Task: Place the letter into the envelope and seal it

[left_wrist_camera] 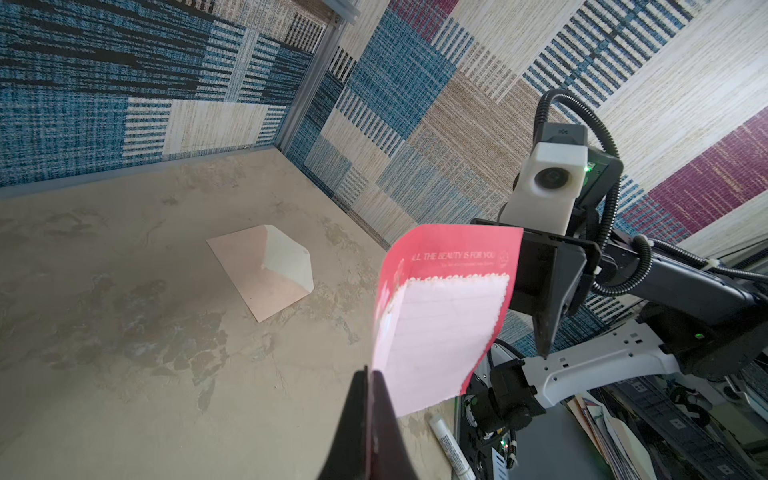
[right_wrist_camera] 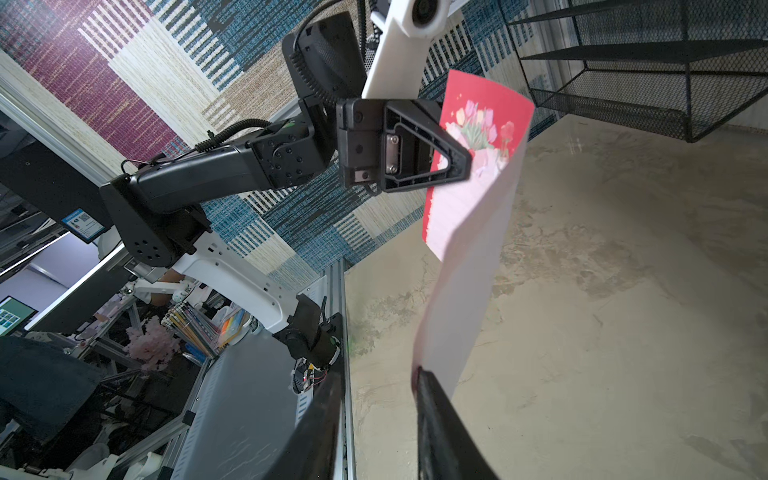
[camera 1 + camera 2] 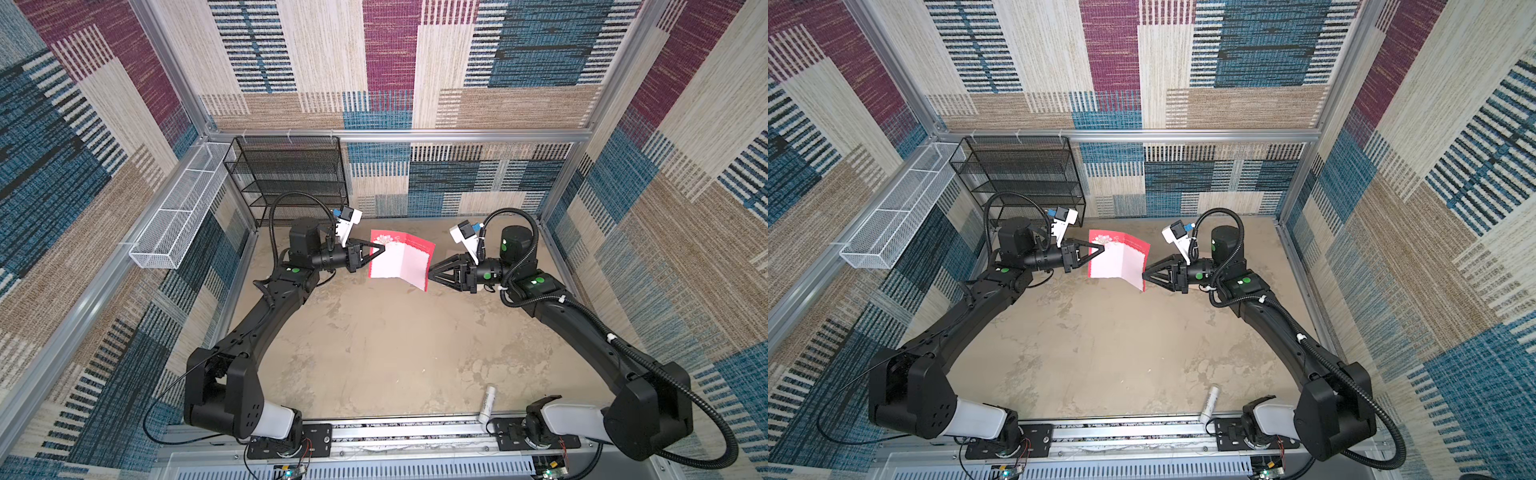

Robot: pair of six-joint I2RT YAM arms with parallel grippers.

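Observation:
The letter (image 3: 390, 262) (image 3: 1113, 262) is a folded card, red-bordered with a pale pink inside, held up in the air between both arms. My left gripper (image 3: 384, 248) (image 3: 1103, 248) (image 1: 370, 372) is shut on its left edge. My right gripper (image 3: 429, 272) (image 3: 1144, 275) (image 2: 378, 374) is open, and the letter's (image 2: 465, 257) other edge touches the tip of one finger. In the left wrist view, the peach-tan envelope (image 1: 266, 274) lies flat on the table beyond the letter (image 1: 436, 324), its cream-lined flap raised. The right arm mostly hides it in both top views.
A white tube (image 3: 487, 404) (image 3: 1209, 403) (image 1: 451, 449) lies near the table's front edge by the right arm's base. A black mesh shelf (image 3: 291, 174) stands at the back left. A white wire basket (image 3: 178, 216) hangs on the left wall.

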